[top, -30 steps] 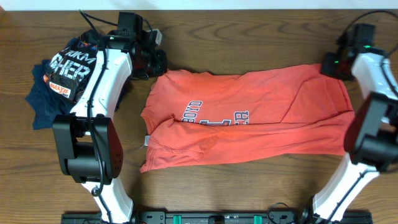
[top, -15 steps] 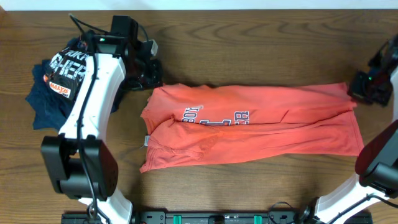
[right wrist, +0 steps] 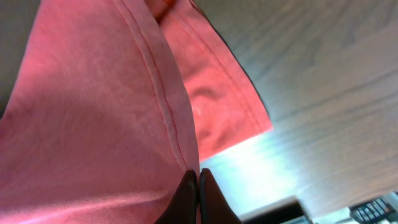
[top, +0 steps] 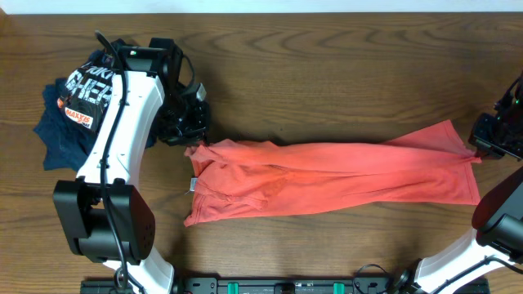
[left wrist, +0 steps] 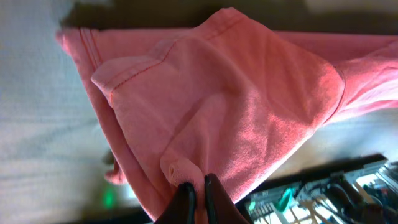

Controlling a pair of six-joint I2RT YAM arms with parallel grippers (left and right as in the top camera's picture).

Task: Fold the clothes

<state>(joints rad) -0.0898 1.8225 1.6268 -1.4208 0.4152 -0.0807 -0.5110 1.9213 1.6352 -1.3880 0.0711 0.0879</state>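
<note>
Over the last second both arms have carried the far edge of the coral-red T-shirt (top: 327, 175) toward the near side of the table (top: 327, 65). The chest print, which was face up before, is now out of sight, and the shirt has gone from a broad spread to a long, narrow band.

The left gripper (top: 194, 142) has its fingers pressed together on a fold of fabric at the sleeve end. In its wrist view the tips (left wrist: 198, 186) pinch a small bunch of cloth, and the rest of the shirt (left wrist: 217, 106) hangs away from them. The right gripper (top: 479, 150) is also closed on cloth. In its wrist view the fingertips (right wrist: 198, 180) nip the hemmed edge, with the red fabric (right wrist: 93, 106) sloping away from them and the hem corner lying on the wood just past them.

The shirt runs from one gripper straight across to the other, with its upper edge drawn fairly taut between them and its lower layer on the table just on the near side of both. The black printed garment (top: 94, 86) and the navy garment (top: 57, 135) sit untouched beyond the left gripper's outer side.

I judge this to be the first lengthwise fold, mid-travel. The held edge has yet to be laid down on the near edge and released.
</note>
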